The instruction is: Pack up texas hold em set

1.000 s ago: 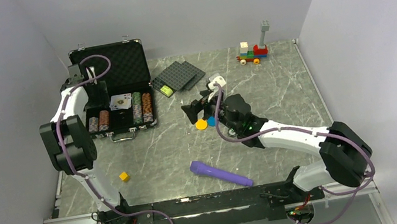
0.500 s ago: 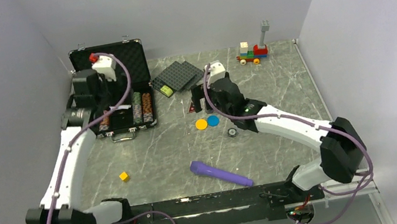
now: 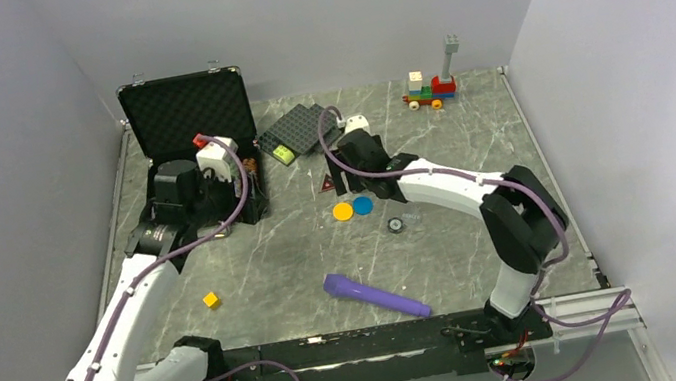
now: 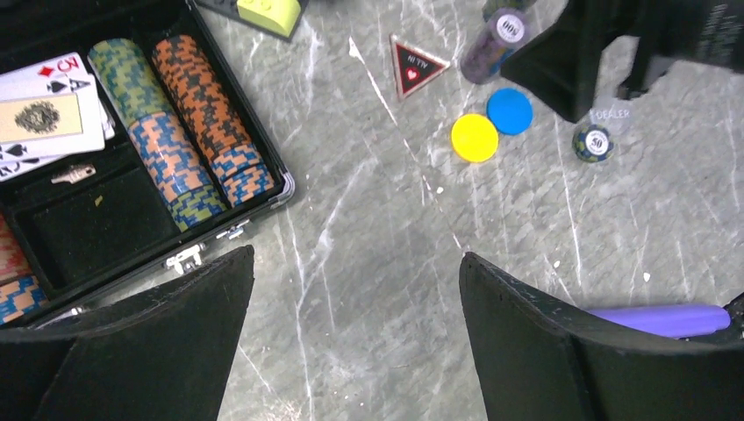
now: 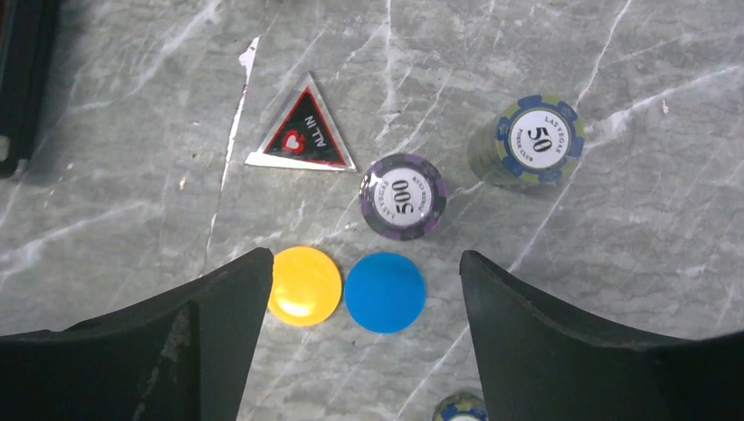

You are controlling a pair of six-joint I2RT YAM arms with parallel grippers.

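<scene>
The black case (image 3: 186, 112) stands open at the back left, with cards (image 4: 48, 105) and striped chip stacks (image 4: 162, 140) in its tray. On the table lie a dark red triangle (image 5: 303, 136), a yellow disc (image 5: 304, 286), a blue disc (image 5: 384, 292), a purple 500 chip stack (image 5: 404, 196) and a 50 chip stack (image 5: 526, 140). My right gripper (image 5: 361, 263) hangs open over the two discs, holding nothing. High over bare table by the case's front right corner (image 4: 263, 197), my left gripper (image 4: 355, 263) is open and empty.
Dark grey studded plates (image 3: 304, 127) and a green brick (image 3: 283, 154) lie right of the case. A brick toy train (image 3: 430, 88) stands at the back. Nearer me are a purple cylinder (image 3: 375, 295), a yellow cube (image 3: 212, 299) and a single chip (image 3: 396, 225).
My left arm has drawn out of the case and swung nearer and to the right. The right gripper has come down to stand over the discs and triangle.
</scene>
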